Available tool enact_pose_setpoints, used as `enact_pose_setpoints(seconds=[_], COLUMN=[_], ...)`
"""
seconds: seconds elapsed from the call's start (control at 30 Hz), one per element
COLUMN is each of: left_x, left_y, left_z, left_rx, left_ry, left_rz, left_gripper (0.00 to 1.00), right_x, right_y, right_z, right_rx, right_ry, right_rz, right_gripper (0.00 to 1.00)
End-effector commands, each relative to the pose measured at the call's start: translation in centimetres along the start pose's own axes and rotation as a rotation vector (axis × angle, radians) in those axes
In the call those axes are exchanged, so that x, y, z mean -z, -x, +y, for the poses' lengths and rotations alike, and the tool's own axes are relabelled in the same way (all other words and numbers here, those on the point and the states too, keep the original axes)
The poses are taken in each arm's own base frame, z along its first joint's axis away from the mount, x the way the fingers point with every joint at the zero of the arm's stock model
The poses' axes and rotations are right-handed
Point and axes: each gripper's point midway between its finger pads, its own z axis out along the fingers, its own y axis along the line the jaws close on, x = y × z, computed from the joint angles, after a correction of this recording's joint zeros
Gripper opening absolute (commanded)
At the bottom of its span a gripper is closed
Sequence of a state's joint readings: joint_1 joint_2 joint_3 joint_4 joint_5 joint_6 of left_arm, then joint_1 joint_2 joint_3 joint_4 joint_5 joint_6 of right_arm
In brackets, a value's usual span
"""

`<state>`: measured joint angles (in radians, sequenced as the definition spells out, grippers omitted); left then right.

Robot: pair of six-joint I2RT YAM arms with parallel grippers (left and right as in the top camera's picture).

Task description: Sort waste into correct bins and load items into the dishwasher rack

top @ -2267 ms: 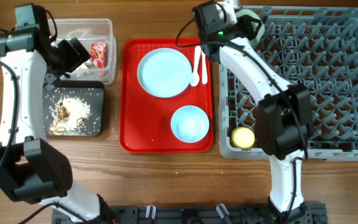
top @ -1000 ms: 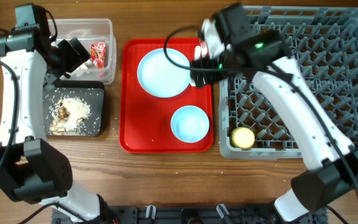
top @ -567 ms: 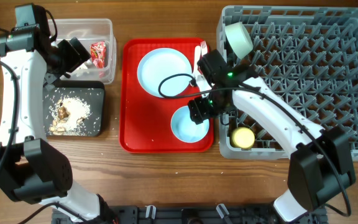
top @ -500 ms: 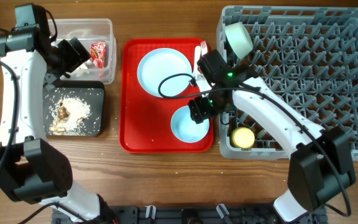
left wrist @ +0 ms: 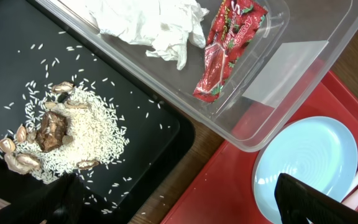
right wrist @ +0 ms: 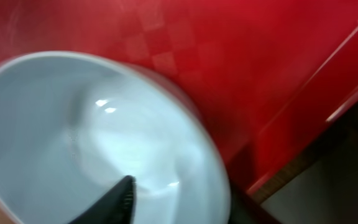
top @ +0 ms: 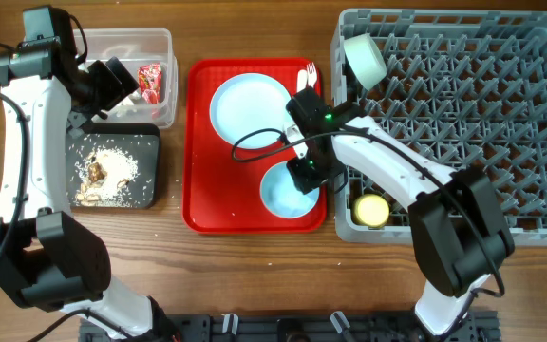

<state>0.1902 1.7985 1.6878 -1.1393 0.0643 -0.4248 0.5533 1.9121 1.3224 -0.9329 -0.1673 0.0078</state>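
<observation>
My right gripper point(top: 307, 173) is open and straddles the right rim of the pale blue bowl point(top: 291, 190) on the red tray. In the right wrist view one finger point(right wrist: 120, 199) is inside that bowl point(right wrist: 73, 137) and the other is outside the rim. A second bowl point(top: 364, 57) lies tipped in the grey dishwasher rack point(top: 463, 123), and the yellow cup point(top: 370, 209) is near its front left corner. The plate point(top: 250, 111), spoon and fork point(top: 304, 81) lie on the tray. My left gripper point(top: 112, 84) is open and empty between the clear tub and the black tray.
The clear tub point(left wrist: 291, 56) holds the napkin point(left wrist: 154, 25) and the red-and-white wrapper point(left wrist: 225, 46). The black tray point(left wrist: 135, 112) holds rice and brown scraps point(left wrist: 73, 130). The red serving tray point(top: 198, 142) lies between the bins and the rack.
My right arm has swung from the rack's far left corner, leaving a bowl there, to the bowl on the red tray and down onto its rim. The left arm has not moved.
</observation>
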Motion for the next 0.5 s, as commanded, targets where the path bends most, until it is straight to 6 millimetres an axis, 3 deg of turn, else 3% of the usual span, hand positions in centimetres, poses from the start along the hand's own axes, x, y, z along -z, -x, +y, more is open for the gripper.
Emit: enact_pose_setpoints(seconds=[0.0, 0.07, 0.13, 0.23, 0.37, 0.47], left_x=[1.0, 1.0, 1.0, 1.0, 1.0, 1.0], left_y=[0.5, 0.5, 0.5, 0.5, 0.5, 0.5], left_z=[-0.2, -0.2, -0.2, -0.2, -0.2, -0.2], left_rx=[0.007, 0.007, 0.007, 0.007, 0.007, 0.007], left_ry=[-0.007, -0.007, -0.007, -0.007, -0.007, -0.007], left_rz=[-0.033, -0.033, -0.033, -0.033, -0.033, -0.033], left_gripper=[1.00, 1.00, 1.00, 1.00, 1.00, 1.00], right_x=[-0.5, -0.4, 0.3, 2.8, 10.0, 17.6], right_y=[-0.1, -0.1, 0.0, 0.7, 3.4, 5.0], right_z=[-0.4, -0.4, -0.1, 0.1, 0.0, -2.2], right_rx=[0.001, -0.018, -0.035, -0.062, -0.120, -0.263], right_ry=[-0.018, -0.018, -0.009, -0.009, -0.020, -0.103], right_rz=[0.011, 0.011, 0.011, -0.023, -0.197, -0.402], right_gripper=[0.16, 0.04, 0.04, 0.04, 0.04, 0.04])
